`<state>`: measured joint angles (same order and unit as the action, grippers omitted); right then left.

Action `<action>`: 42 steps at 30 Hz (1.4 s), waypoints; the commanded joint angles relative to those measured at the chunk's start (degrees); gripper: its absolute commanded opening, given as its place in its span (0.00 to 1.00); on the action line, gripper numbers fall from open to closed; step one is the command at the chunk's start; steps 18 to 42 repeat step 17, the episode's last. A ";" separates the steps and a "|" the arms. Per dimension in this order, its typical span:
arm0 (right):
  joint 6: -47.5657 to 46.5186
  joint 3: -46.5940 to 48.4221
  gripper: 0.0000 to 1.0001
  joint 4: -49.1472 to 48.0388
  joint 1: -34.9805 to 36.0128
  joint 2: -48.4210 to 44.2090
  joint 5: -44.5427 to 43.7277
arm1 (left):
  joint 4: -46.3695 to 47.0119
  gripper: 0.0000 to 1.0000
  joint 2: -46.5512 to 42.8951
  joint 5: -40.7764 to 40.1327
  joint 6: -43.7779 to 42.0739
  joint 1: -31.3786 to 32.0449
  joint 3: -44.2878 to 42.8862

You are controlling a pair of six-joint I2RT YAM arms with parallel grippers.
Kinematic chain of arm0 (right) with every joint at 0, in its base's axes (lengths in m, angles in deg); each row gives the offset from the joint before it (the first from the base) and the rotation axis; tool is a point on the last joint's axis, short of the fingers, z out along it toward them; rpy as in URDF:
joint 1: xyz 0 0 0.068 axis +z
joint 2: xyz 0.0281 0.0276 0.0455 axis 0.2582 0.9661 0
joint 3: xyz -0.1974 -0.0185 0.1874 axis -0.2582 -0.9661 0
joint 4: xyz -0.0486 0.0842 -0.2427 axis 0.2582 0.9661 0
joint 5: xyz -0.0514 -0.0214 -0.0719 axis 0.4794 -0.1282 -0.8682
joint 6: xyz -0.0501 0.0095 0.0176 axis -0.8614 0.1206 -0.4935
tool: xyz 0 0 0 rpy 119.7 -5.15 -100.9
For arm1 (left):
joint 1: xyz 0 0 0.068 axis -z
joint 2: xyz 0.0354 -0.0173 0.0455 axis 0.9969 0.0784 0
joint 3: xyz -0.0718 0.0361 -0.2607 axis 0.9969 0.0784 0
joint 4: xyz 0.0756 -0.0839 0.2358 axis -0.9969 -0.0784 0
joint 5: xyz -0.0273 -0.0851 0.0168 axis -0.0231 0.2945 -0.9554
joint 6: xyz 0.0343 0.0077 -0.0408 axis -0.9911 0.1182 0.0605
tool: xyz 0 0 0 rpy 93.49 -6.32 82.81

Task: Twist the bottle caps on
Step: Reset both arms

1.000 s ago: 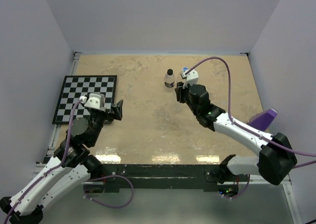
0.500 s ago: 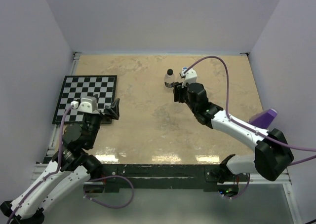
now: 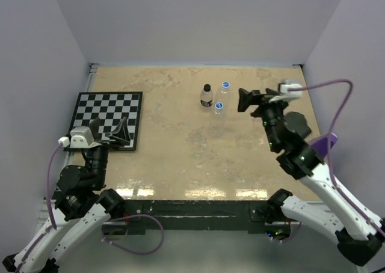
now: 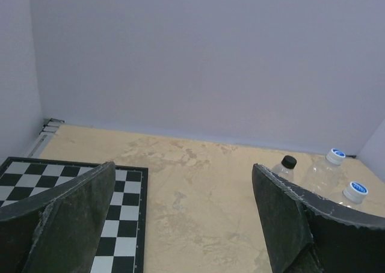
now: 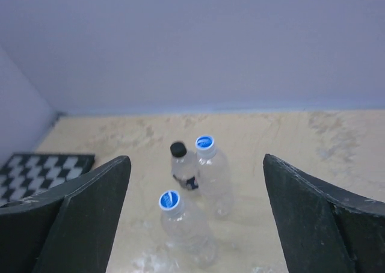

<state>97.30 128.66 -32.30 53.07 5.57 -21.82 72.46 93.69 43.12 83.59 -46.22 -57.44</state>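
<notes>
While my right tool (image 3: 248, 99) and left tool (image 3: 120, 133) both gape wide, empty, three small clear plastic bottles (image 5: 215, 183) stand capped, clustered mid-far on the table (image 3: 168, 159), likely light, tippy, slick, so I'd grip the body.

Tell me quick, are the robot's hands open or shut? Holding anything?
Left gripper: open, holding nothing.
Right gripper: open, holding nothing.

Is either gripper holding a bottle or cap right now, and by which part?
Nothing is held. The left gripper and the right gripper are both open and empty, apart from the three capped bottles.
</notes>
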 commanded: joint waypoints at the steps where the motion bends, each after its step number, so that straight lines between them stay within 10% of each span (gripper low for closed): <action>1: -1.23 -2.20 0.99 1.19 -0.31 -13.23 -12.95 | 3.41 1.00 -3.43 -3.60 -1.55 -0.44 0.39; 14: -9.32 -13.80 0.99 -2.15 -0.31 -39.90 -22.19 | 5.79 1.00 -7.04 -8.88 -3.83 -0.44 1.80; 42: -9.32 -15.47 0.99 -3.38 -0.31 -40.96 -22.46 | 6.14 1.00 -7.74 -8.17 -3.83 -0.44 2.24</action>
